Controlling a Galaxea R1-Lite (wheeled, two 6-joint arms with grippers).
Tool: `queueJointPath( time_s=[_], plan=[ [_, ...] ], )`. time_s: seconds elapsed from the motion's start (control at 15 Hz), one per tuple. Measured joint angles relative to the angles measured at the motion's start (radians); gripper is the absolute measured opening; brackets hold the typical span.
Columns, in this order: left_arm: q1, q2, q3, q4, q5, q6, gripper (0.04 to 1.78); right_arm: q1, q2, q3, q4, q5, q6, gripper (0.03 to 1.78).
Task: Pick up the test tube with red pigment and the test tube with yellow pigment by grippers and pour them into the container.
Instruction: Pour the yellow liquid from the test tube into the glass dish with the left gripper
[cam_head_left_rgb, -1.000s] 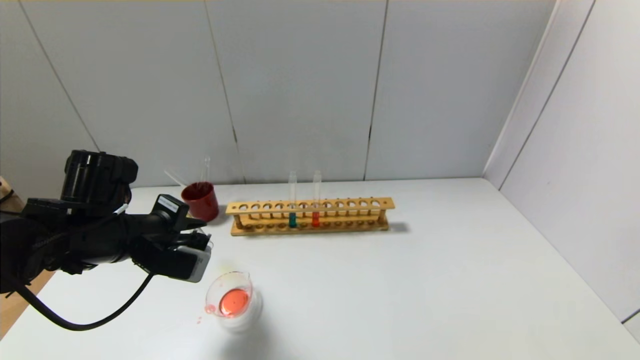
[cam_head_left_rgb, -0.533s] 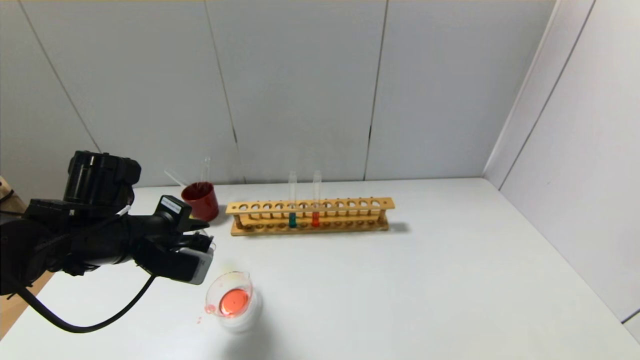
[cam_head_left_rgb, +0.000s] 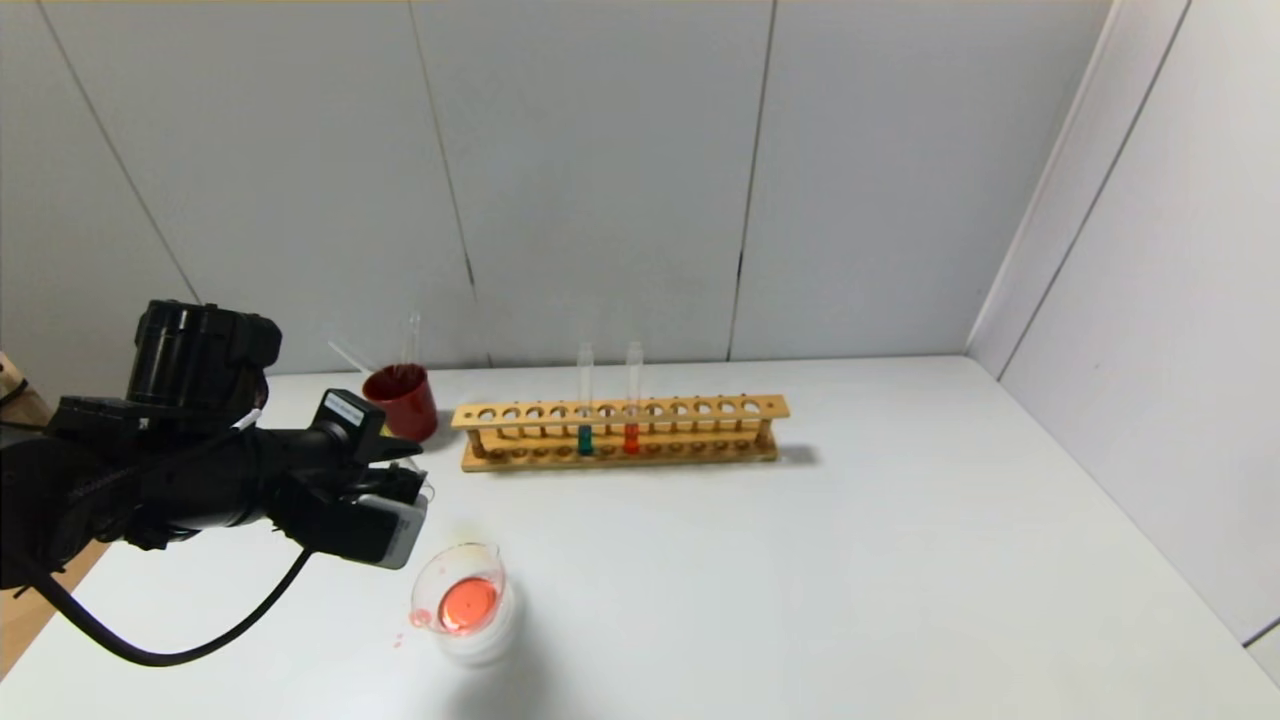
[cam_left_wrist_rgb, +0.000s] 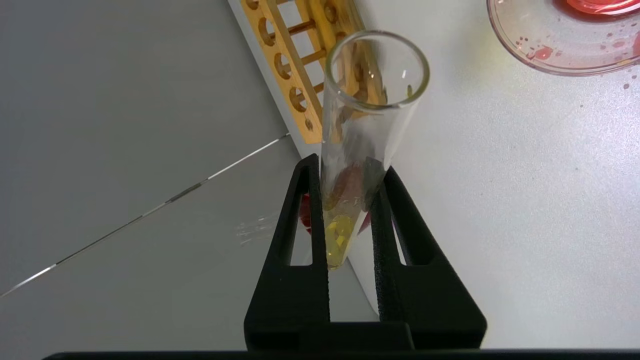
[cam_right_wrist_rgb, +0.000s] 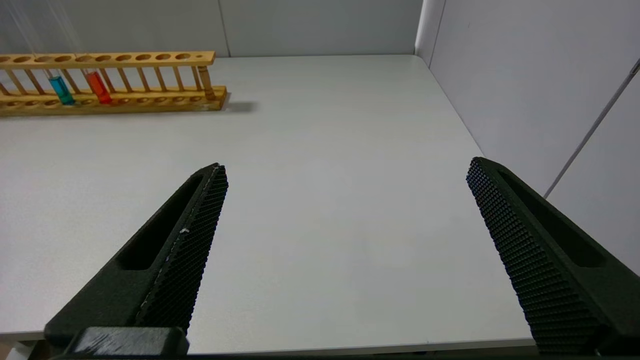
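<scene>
My left gripper (cam_left_wrist_rgb: 347, 167) is shut on the test tube with yellow pigment (cam_left_wrist_rgb: 367, 125). A little yellow liquid lies at the tube's closed end between the jaws, and its open mouth points away from the wrist. In the head view the left gripper (cam_head_left_rgb: 405, 480) hangs above the table, just behind and left of the container (cam_head_left_rgb: 462, 600), a low glass beaker holding red liquid. The container's rim (cam_left_wrist_rgb: 550, 65) shows beside the tube's mouth. The test tube with red pigment (cam_head_left_rgb: 632, 395) stands in the wooden rack (cam_head_left_rgb: 700, 410). My right gripper (cam_right_wrist_rgb: 347, 165) is open and empty, raised above the table's near edge.
A tube of teal liquid (cam_head_left_rgb: 585, 400) stands in the rack beside the red one. A dark red cup (cam_head_left_rgb: 402, 400) sits left of the rack, close behind my left gripper. Small red drops mark the white table (cam_head_left_rgb: 800, 560) beside the beaker's spout.
My left gripper with the yellow tube has crept slightly to the right. Nothing else has moved.
</scene>
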Motion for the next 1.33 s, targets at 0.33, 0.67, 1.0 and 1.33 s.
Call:
queueJointPath(
  time_s=[0.33,0.67,1.0,1.33],
  plan=[
    [0.0,0.004,0.0,0.0,-0.007,0.001,0.3,0.0,0.0,0.0,0.0,0.0,0.0,1.75],
    [0.001,0.005,-0.002,0.0,-0.021,0.062,0.3,0.0,0.0,0.0,0.0,0.0,0.0,1.75],
    [0.007,0.011,-0.002,-0.001,-0.02,0.096,0.3,0.0,0.0,0.0,0.0,0.0,0.0,1.75],
    [0.031,0.029,-0.002,-0.002,-0.021,0.138,0.3,0.0,0.0,0.0,0.0,0.0,0.0,1.75]
  ],
)
